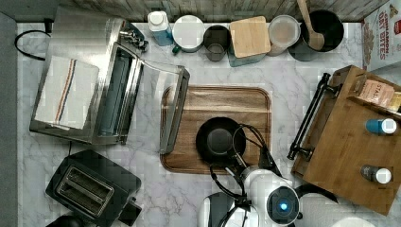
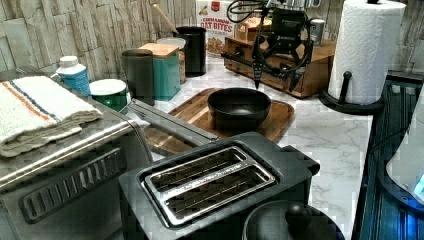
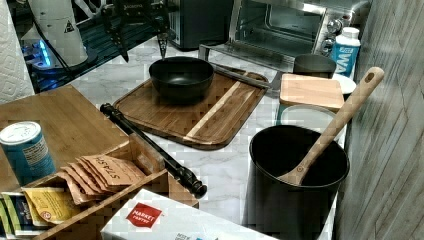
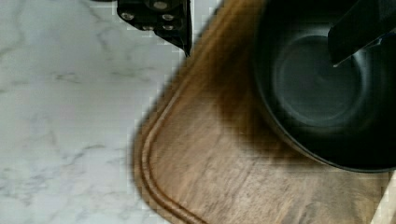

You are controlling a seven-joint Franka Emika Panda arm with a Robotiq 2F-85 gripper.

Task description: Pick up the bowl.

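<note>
In the top view, the bowl [image 1: 220, 141] is seen resting on the wooden tray [image 1: 217, 101], in the part of the tray nearest the arm and toward the top view's lower edge. The gripper [image 1: 239, 156] is found just beside the bowl's rim on the top view's lower right, partly hidden by looped cables, so the bowl lies up and to the top view's left of it. Being round, the bowl has no long axis; any stretch of rim can be taken.

In the left view, the gripper [image 2: 275, 82] is seen hanging above the bowl's [image 2: 239, 106] far rim, its fingers spread wide apart and nothing held between them. One fingertip [image 2: 257, 84] is placed about over the rim, the other out past the bowl toward the left view's right. The bowl is shown as matte black, with steep walls.

In the right view, the same spread is confirmed: one finger [image 3: 162, 50] is poised just over the bowl's [image 3: 181, 76] back rim, the other [image 3: 121, 50] well outside it. The tray is shown as grained wood with a paler centre stripe.

In the wrist view, the bowl's [image 4: 322, 88] flat dark-grey bottom is seen under one finger [image 4: 359, 30], the other [image 4: 163, 18] over the marble counter [image 4: 65, 107] by the tray's grooved corner. A straight descent is judged to straddle the wall.
</note>
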